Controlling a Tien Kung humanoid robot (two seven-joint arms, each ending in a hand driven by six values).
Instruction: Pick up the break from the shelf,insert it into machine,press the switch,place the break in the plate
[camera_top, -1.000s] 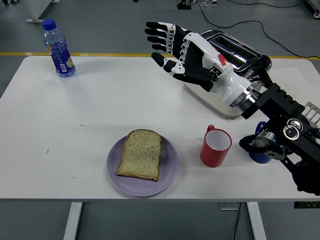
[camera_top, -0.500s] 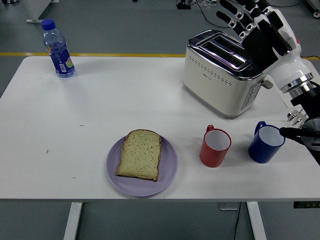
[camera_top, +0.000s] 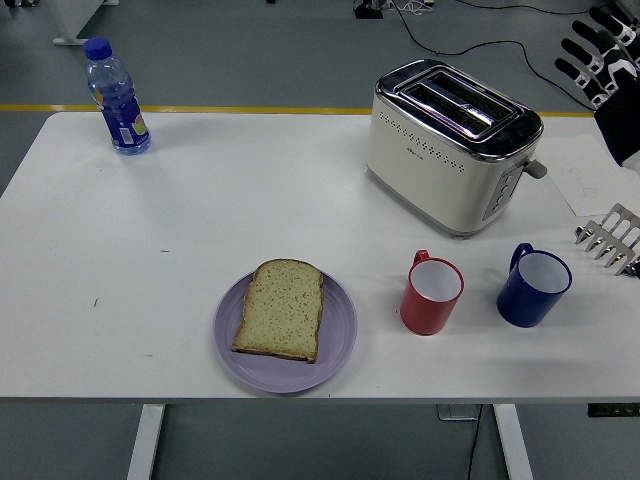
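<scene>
Right hand (camera_top: 600, 55): far right edge, fingers spread, empty, clear of toaster (camera_top: 450, 145). Bread slice (camera_top: 282, 308): flat on purple plate (camera_top: 340, 335), near front edge of worktop (camera_top: 250, 200). Task appears complete; a sound finish keeps the arm clear of red mug (camera_top: 431, 293) and blue mug (camera_top: 533, 286).

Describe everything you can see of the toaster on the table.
The toaster is a cream-bodied, two-slot model with a shiny chrome top and rows of small vent holes along its long side. A lever knob and round controls sit on its right end. Both slots look empty. It stands upright, turned at an angle, on the white table's far right part; nothing else touches it.
</scene>
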